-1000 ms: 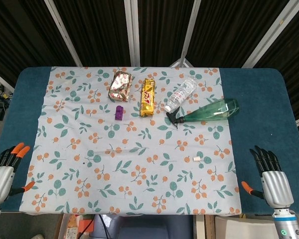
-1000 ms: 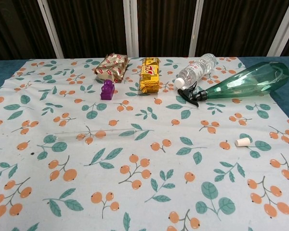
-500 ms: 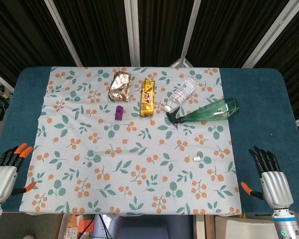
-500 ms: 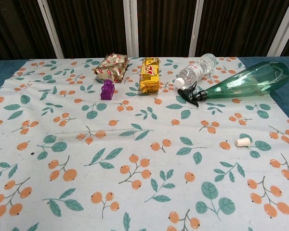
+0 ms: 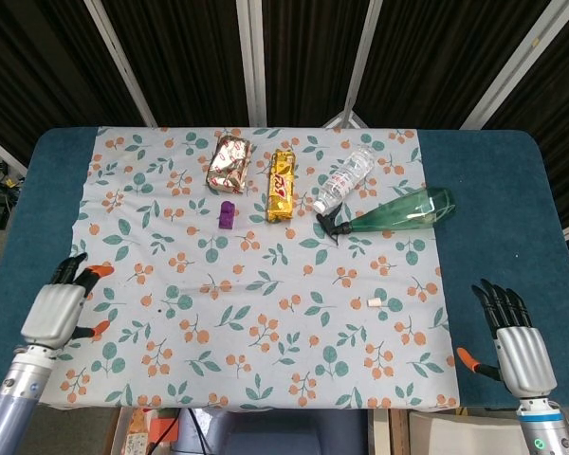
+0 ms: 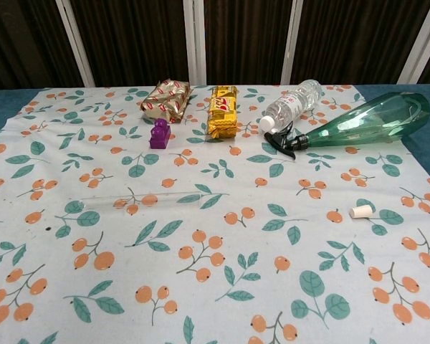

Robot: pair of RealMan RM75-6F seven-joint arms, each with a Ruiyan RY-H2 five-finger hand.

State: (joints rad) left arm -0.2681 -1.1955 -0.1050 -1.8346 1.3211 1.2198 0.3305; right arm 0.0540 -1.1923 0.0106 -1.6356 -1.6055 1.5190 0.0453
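At the near left edge of the patterned cloth, the left hand hovers with its fingers spread and nothing in them, its orange fingertips just over the cloth's border. Nearest to it lies a clear glass tube, flat on the cloth and well apart from the hand; the chest view picks it out as a thin transparent rod, while from the head view it is almost lost against the print. The right hand sits at the near right over the blue table, fingers likewise apart and empty. Closest to it is a small white stopper. Neither hand appears in the chest view. Farther back lie a green spray bottle, a water bottle, a yellow snack bar, a gold-wrapped packet and a purple block.
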